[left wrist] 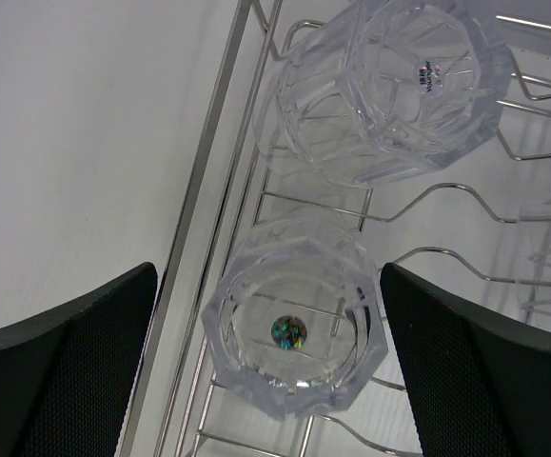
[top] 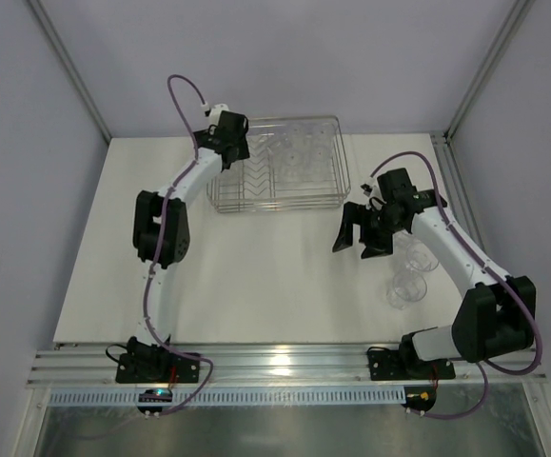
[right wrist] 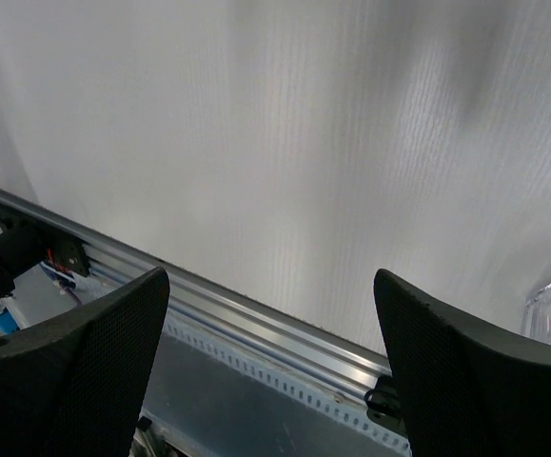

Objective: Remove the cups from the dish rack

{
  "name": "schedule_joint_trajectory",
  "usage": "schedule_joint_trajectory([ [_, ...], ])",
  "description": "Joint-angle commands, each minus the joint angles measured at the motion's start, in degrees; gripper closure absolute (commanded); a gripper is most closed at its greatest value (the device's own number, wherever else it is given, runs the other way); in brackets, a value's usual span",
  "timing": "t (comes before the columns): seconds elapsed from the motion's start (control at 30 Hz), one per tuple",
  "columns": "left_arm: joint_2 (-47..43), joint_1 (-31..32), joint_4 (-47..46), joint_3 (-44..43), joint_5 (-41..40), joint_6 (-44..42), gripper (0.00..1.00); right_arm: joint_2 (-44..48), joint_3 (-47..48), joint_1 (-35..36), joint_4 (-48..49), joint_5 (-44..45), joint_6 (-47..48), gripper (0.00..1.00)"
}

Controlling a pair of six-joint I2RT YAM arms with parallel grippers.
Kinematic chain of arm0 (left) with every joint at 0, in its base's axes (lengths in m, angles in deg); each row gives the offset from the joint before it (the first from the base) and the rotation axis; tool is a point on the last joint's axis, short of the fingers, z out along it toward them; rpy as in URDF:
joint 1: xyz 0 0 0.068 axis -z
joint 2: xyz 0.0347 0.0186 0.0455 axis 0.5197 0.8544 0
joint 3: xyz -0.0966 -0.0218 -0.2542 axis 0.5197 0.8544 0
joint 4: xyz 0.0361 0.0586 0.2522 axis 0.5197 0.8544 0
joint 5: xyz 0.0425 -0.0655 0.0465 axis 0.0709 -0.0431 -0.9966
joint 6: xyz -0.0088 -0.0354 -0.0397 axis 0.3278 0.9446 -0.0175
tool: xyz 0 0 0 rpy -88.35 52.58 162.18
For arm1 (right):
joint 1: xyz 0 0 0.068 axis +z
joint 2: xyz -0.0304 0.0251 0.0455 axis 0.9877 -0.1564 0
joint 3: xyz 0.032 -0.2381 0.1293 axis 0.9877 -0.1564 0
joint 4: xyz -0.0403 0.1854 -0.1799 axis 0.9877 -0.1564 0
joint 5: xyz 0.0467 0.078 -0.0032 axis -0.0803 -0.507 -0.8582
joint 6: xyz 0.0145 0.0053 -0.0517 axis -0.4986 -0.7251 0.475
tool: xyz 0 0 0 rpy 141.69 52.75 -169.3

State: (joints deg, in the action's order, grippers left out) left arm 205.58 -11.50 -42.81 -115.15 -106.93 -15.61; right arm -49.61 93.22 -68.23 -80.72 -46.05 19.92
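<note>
My left pincer (left wrist: 270, 367) spread wide over clear faceted plastic cup (left wrist: 294, 328) at left edge of silvery wire dish rack (left wrist: 220, 152); cup on end, directly beneath me. My right pincer (top: 359, 246) spread, empty, farther off.

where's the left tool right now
Top view: the left tool hangs open over the left end of the dish rack, at the table's far side. Its wrist view shows a cup in the rack framed between its fingers.
</note>
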Motion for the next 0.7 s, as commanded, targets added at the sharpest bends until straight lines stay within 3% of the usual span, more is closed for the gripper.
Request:
schedule_joint_trajectory([
  [0.0,-5.4,0.3,-1.0,0.1,-3.6,-1.1,0.0,-0.7,1.4,0.4,1.9,-1.3,0.8,0.1],
  [0.67,-3.5,4.4,-2.5,-1.0,0.1,-5.6,0.0,-2.3,1.3,0.5,1.7,-1.2,1.9,0.1],
])
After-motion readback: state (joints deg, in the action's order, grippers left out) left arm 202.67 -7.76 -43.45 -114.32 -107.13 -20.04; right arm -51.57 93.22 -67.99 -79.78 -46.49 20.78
